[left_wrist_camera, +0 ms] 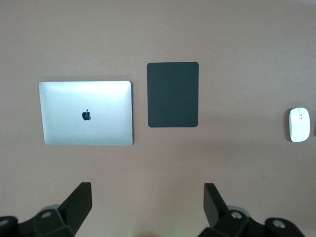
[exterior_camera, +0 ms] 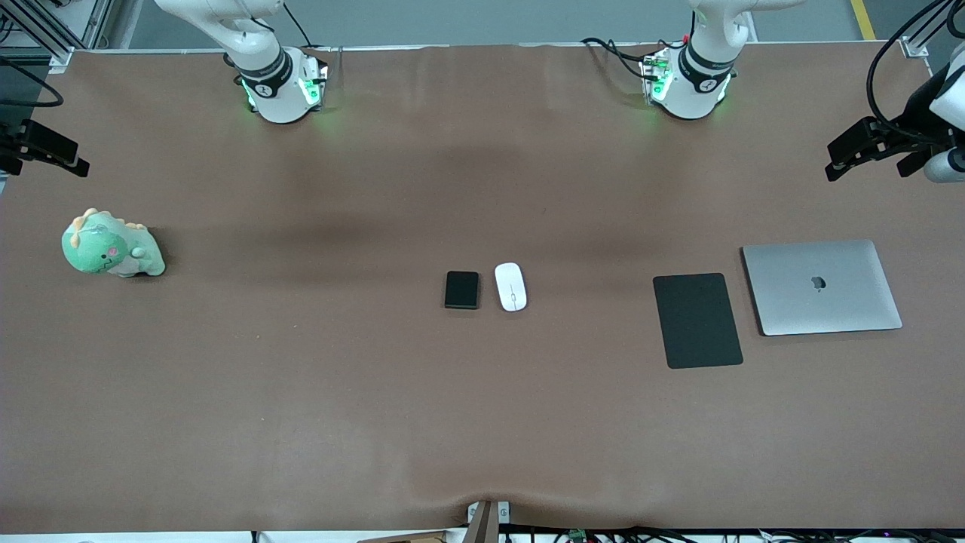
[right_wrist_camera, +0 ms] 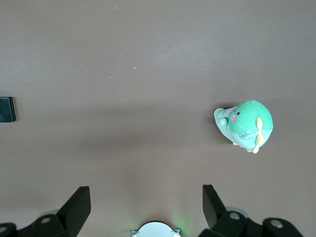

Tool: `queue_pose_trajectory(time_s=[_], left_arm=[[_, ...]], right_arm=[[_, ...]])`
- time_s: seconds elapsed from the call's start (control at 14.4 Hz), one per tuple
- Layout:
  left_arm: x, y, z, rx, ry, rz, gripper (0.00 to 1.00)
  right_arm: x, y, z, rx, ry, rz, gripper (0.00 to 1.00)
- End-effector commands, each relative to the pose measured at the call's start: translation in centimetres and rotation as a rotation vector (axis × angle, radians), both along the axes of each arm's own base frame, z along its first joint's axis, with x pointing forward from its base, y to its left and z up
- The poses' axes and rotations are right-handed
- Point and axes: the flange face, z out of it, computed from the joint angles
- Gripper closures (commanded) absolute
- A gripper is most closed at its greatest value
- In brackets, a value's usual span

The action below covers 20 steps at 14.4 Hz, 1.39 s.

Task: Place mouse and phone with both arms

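nearest to the front camera lies the black mouse pad [exterior_camera: 697,320], flat on the brown bench [exterior_camera: 301,392], toward the left arm's end.

now from the right arm's end to the left arm's end. the right gripper [right_wrist_camera: 147,210] hangs up in the air over the bench at the right arm's end. its fingers [right_wrist_camera: 79,202] are wide apart and hold nothing. the right wrist view looks down on a green plush toy [exterior_camera: 111,245]. the toy sits on the bench by itself, well apart from everything else.

in the middle of the bench is the phone [exterior_camera: 461,289], a small black block lying flat. just beside it, on the side toward the left arm's end, is the mouse [exterior_camera: 510,286], white and shiny with a thin line down its middle. the two lie side by side with a small gap between them, so they do not touch. nothing is holding them. both are well apart from the mouse pad.

after the mouse pad comes a silver laptop [exterior_camera: 822,286], shut, with an apple mark on its lid. it lies just beside the pad and a bit farther from the front camera.

the left gripper [left_wrist_camera: 147,210] hangs up in the air over the bench at the left arm's end. its fingers [left_wrist_camera: 79,202] are wide apart too, with nothing in them. the left wrist view looks down on the laptop, the pad and the mouse.

both arms wait, and their bases [exterior_camera: 279,83] glow green.
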Motion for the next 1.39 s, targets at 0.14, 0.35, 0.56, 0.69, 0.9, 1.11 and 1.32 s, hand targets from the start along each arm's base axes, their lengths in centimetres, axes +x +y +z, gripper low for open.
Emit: queue_pose_trajectory(time_s=[0.14,0.35,0.56,0.69,0.9,1.11,1.32], left_arm=[[0.2,-0.1,0.5,-0.002,0.004,0.001,0.00],[0.3,0.2,0.3,-0.002,0.008,0.001,0.00],[1.8,0.5,1.1,-0.008,-0.015,0.011,0.00],[2.1,-0.1,0.8,-0.009,-0.008,0.005,0.00],[2.6,-0.5,0.2,-0.010,0.003,-0.002,0.00],[3.2,-0.5,-0.8,-0.013,0.022,-0.004,0.00],[3.2,-0.5,-0.7,-0.015,0.019,-0.003,0.00]], right_arm=[[-0.8,0.0,0.5,-0.009,-0.009,0.009,0.00],[-0.9,-0.2,0.4,-0.008,-0.003,0.006,0.00],[-0.8,-0.2,0.7,-0.009,-0.012,0.006,0.00],[-0.8,-0.5,0.7,-0.009,-0.012,0.001,0.00],[-0.8,-0.6,0.8,-0.008,-0.011,-0.005,0.00],[-0.5,-0.8,0.8,-0.003,-0.016,-0.011,0.00],[-0.1,-0.9,0.8,0.001,-0.017,-0.010,0.00]])
